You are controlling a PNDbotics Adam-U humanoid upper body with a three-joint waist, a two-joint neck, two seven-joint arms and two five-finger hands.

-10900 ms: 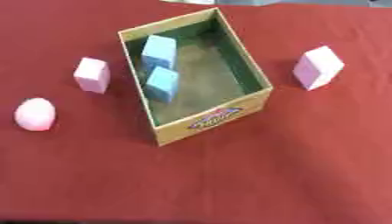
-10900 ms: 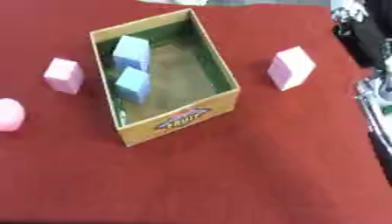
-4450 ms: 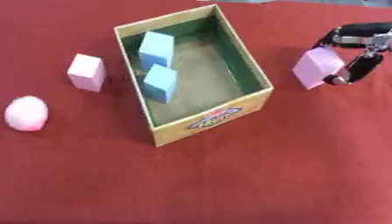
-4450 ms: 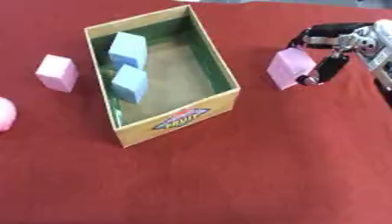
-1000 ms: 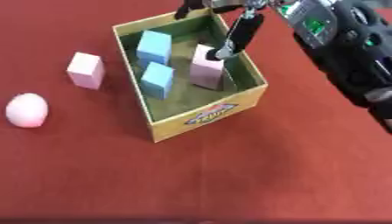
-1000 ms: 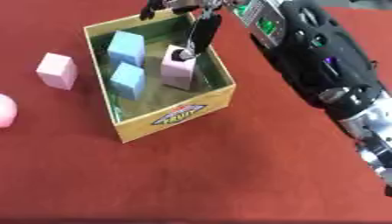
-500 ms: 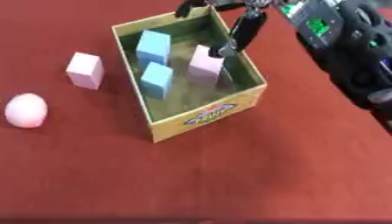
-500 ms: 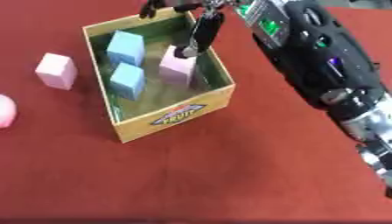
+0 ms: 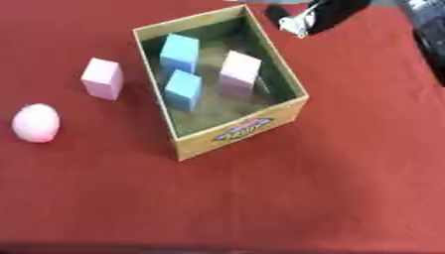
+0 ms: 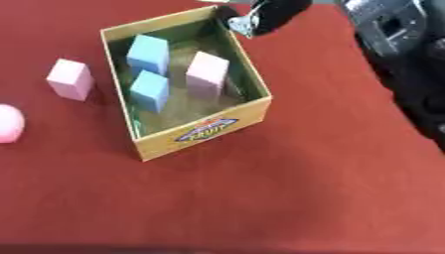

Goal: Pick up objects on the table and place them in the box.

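1. Right hand (image 9: 309, 17) hovers above the open cardboard box's (image 9: 239, 133) far corner; whether its fingers are spread, I cannot tell.
2. Pale pink block (image 9: 103, 78) and pink ball (image 9: 37, 122) lie on the red worktop (image 9: 347, 163) left of the box, well apart from that hand.

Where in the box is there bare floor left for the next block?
Free: the box floor near its labelled front wall. Crowded: the middle and back, where two blue blocks and a pink block stand. The right hand hangs by the far right corner.

surface: red tablecloth (image 9: 330, 188) | covers whole table | plain, unpatterned
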